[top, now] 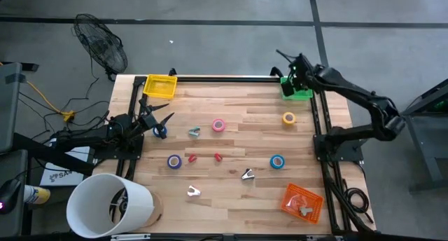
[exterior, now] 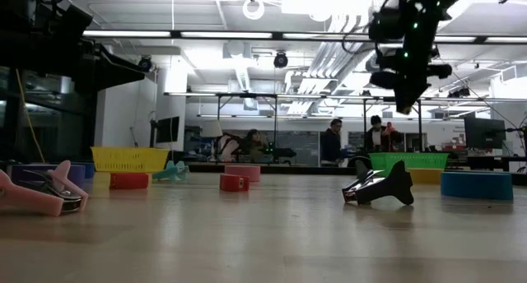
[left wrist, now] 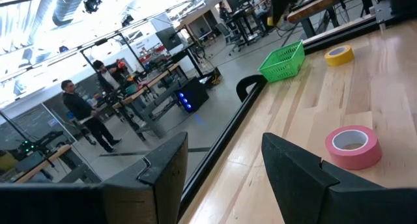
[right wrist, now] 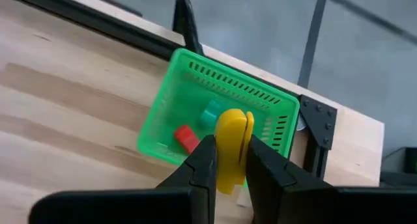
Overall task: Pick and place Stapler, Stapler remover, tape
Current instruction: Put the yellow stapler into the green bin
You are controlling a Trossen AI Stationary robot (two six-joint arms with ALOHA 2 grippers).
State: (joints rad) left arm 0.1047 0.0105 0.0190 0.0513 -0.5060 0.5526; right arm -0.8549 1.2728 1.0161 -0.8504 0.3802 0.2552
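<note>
My right gripper (right wrist: 228,154) hangs above the green basket (right wrist: 215,123) at the table's far right corner (top: 296,92), shut on a small yellow stapler. A red piece (right wrist: 186,138) and a teal piece (right wrist: 210,113) lie in that basket. My left gripper (top: 157,122) waits open, raised at the table's left side, beside a blue tape roll (top: 160,131). On the wood lie a pink tape (top: 219,125), a yellow tape (top: 289,118), two more blue tapes (top: 174,161) (top: 277,161), two red staplers (top: 192,157) (top: 218,157) and several stapler removers (top: 248,174). My right gripper pinches the yellow stapler between its two fingers (right wrist: 203,160), which point down from above. The stapler's rounded upper part (right wrist: 233,123) sticks out past the fingertips. It is lifted clear, over the green basket.
A yellow basket (top: 159,85) stands at the far left corner and an orange basket (top: 302,202) holding a grey piece at the near right. A big white cylinder (top: 108,206) sits at the near left corner. Black frame rails (top: 224,78) edge the table.
</note>
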